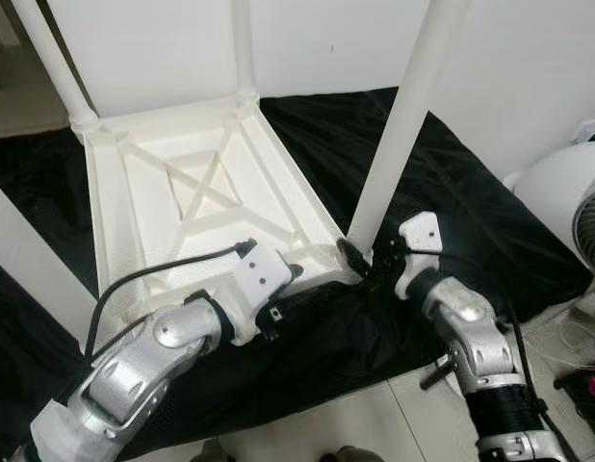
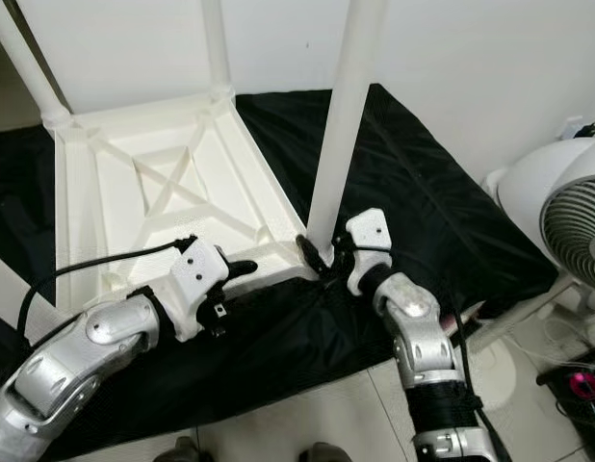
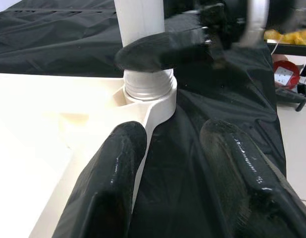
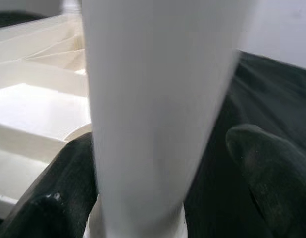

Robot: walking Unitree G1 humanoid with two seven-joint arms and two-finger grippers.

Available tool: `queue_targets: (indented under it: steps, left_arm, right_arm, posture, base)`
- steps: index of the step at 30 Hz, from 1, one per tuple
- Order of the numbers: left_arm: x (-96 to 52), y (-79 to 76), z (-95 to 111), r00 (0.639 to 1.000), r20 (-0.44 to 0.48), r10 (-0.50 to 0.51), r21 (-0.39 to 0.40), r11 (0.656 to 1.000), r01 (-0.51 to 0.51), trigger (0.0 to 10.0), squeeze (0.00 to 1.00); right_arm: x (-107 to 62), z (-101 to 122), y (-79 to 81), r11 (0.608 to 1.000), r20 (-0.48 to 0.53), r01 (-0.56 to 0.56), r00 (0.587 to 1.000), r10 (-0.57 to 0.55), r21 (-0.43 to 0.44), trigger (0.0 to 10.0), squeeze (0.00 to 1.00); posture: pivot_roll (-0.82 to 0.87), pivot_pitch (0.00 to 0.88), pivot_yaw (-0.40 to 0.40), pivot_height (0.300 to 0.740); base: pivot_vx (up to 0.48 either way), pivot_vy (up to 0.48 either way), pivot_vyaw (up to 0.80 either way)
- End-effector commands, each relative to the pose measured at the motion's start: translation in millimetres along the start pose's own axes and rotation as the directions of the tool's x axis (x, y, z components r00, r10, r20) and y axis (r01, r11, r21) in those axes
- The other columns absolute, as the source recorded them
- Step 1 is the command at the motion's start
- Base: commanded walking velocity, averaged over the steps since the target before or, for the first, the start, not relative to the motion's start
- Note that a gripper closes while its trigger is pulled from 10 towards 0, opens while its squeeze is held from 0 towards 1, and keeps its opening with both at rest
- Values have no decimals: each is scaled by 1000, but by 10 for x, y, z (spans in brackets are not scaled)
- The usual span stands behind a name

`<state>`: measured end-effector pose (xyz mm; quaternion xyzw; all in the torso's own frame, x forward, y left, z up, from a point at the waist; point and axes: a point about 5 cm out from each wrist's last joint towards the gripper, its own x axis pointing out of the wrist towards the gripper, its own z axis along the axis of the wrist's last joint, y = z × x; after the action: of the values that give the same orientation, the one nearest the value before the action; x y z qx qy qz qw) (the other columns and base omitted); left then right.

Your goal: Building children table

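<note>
Tabletop [image 1: 196, 192], white plastic, upside down on black sheet [image 1: 452, 221] spread over work table. Three legs standing in corner sockets: two at far corners [image 1: 57, 67] [image 1: 242, 48], one at near right corner [image 1: 399, 125]. Near left corner hidden behind left arm; fourth leg cannot be confirmed.

Right pincer [image 1: 360, 258] low at base of near right leg, fingers either side of it in right wrist view, one pressed against it, other with a gap; loosely closed round it. Threaded collar [image 3: 149, 87] at socket not fully sunk, so probably mid-tightening.

Left pincer [image 2: 242, 268] open, holding nothing, one finger [image 3: 113, 168] resting on tabletop rim beside that socket, likely steadying.

Judged well along. Left to do: seat this leg, check fourth corner, turn table upright.
</note>
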<state>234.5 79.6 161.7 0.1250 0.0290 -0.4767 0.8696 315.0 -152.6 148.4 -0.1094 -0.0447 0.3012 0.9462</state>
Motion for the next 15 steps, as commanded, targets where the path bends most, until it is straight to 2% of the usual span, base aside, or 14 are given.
queue_targets:
  steps: [1,7,14,15]
  left_arm:
    - [4,-54,6,992,2,-126,1,992,126,10000,0]
    - [-2,-36,16,994,4,-110,7,994,110,10000,0]
    - [-6,-36,21,994,5,-106,7,994,106,10000,0]
    - [-10,-36,25,995,6,-104,8,995,104,10000,0]
  right_arm:
    - [49,-45,11,997,-18,-62,998,61,-36,10000,0]
    - [193,-70,29,982,-42,-184,982,182,-39,10000,0]
    - [232,-94,67,973,-51,-226,973,224,-48,10000,0]
    - [235,-121,75,970,-60,-237,970,235,-44,0,0]
  posture:
    - [-70,25,23,740]
    - [-57,20,19,740]
    - [-44,17,13,740]
    - [-37,19,8,740]
  base:
    - [0,0,0]
    - [0,0,0]
    - [0,0,0]
    - [0,0,0]
